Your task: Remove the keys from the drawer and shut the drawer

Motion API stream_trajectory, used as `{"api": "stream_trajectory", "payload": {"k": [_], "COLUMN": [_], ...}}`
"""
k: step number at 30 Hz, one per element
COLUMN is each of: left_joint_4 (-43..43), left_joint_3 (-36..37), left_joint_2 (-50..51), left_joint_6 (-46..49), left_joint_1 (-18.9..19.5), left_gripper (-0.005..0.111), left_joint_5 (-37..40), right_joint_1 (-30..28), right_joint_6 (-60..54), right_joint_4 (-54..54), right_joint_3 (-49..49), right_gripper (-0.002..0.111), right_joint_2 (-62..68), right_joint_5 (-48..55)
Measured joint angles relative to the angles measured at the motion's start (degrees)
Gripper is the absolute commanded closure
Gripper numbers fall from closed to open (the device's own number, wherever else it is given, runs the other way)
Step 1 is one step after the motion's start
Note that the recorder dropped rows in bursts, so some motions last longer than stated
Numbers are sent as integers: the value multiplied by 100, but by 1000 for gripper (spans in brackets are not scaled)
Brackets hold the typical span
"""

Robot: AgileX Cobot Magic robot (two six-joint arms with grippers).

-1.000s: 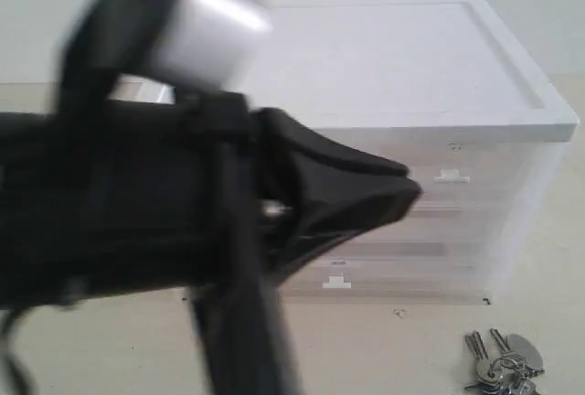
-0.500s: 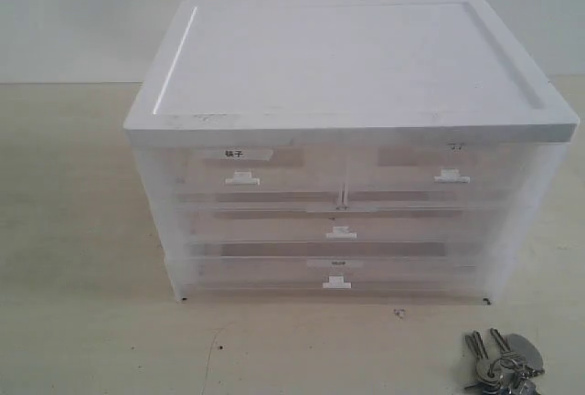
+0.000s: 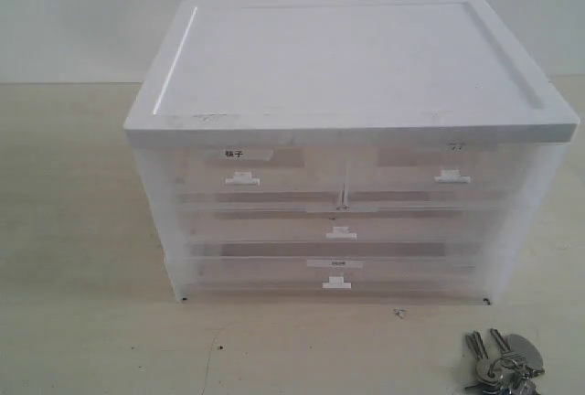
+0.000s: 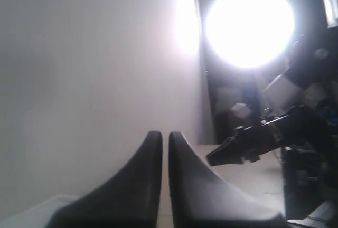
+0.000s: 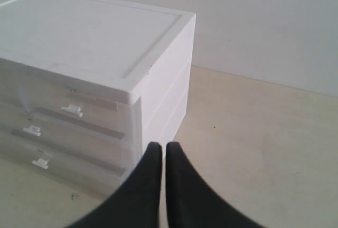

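- Exterior view: The white cabinet (image 3: 352, 57) sits in the middle of the frame on the pale desk (image 3: 73, 322). The drawer (image 3: 265, 228) is the wide see-through one in the middle row. It is pushed all the way in, and its small white handle (image 3: 340, 232) lines up with the other fronts. The keys (image 3: 503, 363) lie on the desk in the lower right corner of the frame, in front of the cabinet and not touching it.
- Left wrist view: The left gripper (image 4: 165, 135) points at a plain white wall (image 4: 79, 80). Its jaws are squeezed together with only a thin slit between them, and they hold nothing. A very bright round light (image 4: 249, 25) glows past the wall's edge, with a black robot part (image 4: 259, 138) under it.
- Right wrist view: The right gripper (image 5: 163, 146) hangs over the desk, near the cabinet's front corner. Its jaws are clenched tight and hold nothing. The drawer's front is pushed in here too.
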Motion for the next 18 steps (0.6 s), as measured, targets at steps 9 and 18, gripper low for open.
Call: {"api": "stream_trajectory", "payload": {"k": [9, 18], "left_joint_4": [-4763, -6390], "left_joint_3": [693, 1588], "left_joint_2": [0, -24], "left_joint_6": [6038, 6588], "left_joint_1": [544, 3741], "left_gripper": [102, 102], "left_joint_5": [627, -165], "right_joint_1": [0, 0], "right_joint_6": [0, 0], "right_joint_4": [0, 0], "right_joint_3": [0, 0], "right_gripper": [108, 108], "right_joint_2": [0, 0], "right_joint_5": [10, 10]}}
